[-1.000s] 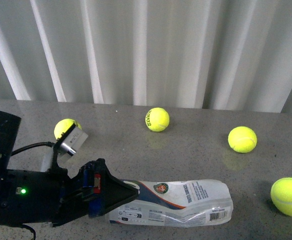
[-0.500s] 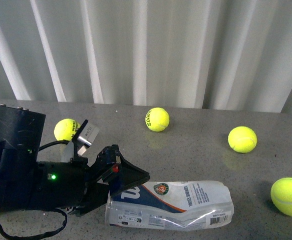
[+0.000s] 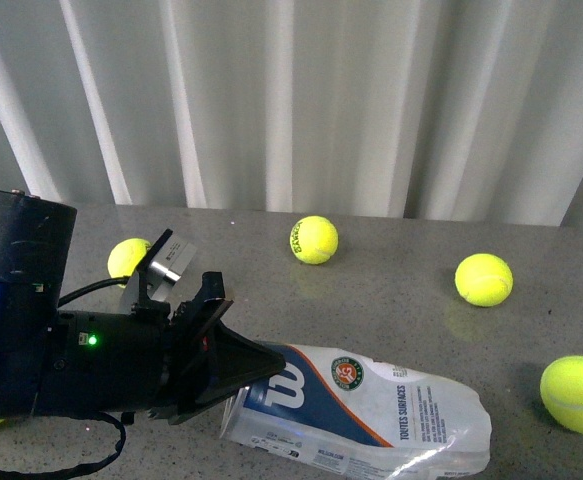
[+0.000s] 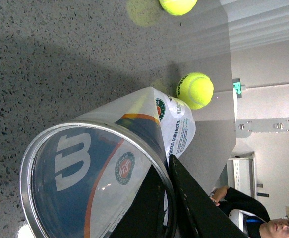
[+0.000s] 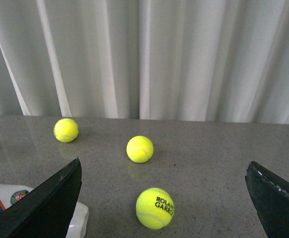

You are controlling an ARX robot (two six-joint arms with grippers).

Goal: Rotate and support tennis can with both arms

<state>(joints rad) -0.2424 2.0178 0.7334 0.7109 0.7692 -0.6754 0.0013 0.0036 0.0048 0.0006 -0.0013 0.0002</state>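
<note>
The tennis can (image 3: 371,405) lies on its side on the grey table, clear plastic with a navy, white and orange label, its "W" logo and round emblem facing up. My left gripper (image 3: 241,365) is shut on the rim of its open end, at the left. In the left wrist view one finger sits inside the tennis can's (image 4: 99,168) metal rim and one outside, with the left gripper (image 4: 163,166) pinching the wall. My right gripper (image 5: 164,166) is open and holds nothing. A corner of the tennis can (image 5: 15,197) shows beside its left finger (image 5: 50,203). The right arm is outside the front view.
Tennis balls lie loose on the table: one far left (image 3: 129,258), one at the back middle (image 3: 314,239), one at the right (image 3: 484,279) and one near the right edge (image 3: 576,393). A "Roland Garros" ball (image 5: 155,208) sits between the right fingers. White curtains hang behind the table.
The left gripper has rolled the can about its long axis, so the "W" logo and emblem now face up. The can's far end has swung slightly right and nearer.
</note>
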